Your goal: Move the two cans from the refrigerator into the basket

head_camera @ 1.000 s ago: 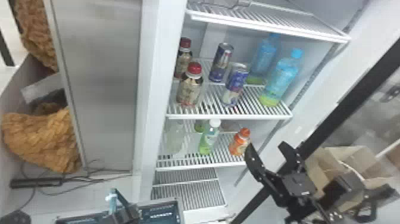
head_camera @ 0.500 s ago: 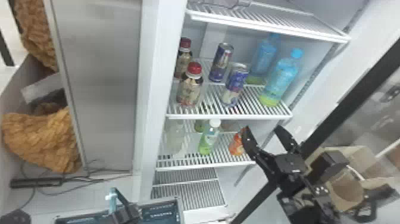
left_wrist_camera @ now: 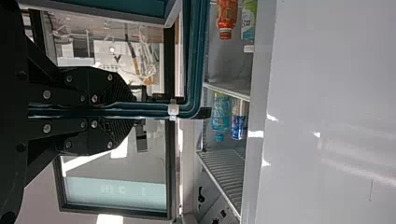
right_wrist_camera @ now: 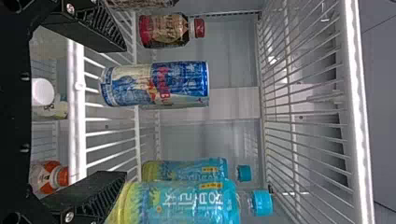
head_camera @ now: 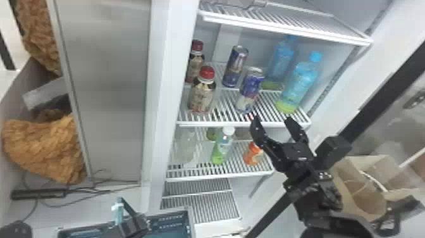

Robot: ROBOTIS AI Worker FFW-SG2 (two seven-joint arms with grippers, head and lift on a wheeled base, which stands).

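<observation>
My right gripper [head_camera: 272, 121] stands open just below and in front of the right part of the refrigerator's middle shelf. On that shelf stand the front can [head_camera: 249, 91], blue and silver, and the back can [head_camera: 235, 66], behind it to the left. From the right wrist, the front can [right_wrist_camera: 156, 85] lies beyond the gap of my right gripper [right_wrist_camera: 123, 112], nearer its upper finger and untouched. At the bottom edge, my left gripper [head_camera: 132, 223] is beside the basket [head_camera: 191, 218]. In the left wrist view my left gripper [left_wrist_camera: 119, 111] is shut on the teal basket handle [left_wrist_camera: 152, 111].
Two red-capped bottles [head_camera: 202, 91] stand left of the cans, two blue bottles [head_camera: 298, 84] to their right. The shelf's front bar [head_camera: 234, 124] runs close to the right gripper. Above is another wire shelf [head_camera: 284, 27]; below, a lower one [head_camera: 221, 175] holds more bottles.
My right gripper has risen and shifted slightly left, from beside the lower shelf to the front edge of the cans' shelf. My left gripper and the cans have stayed put.
</observation>
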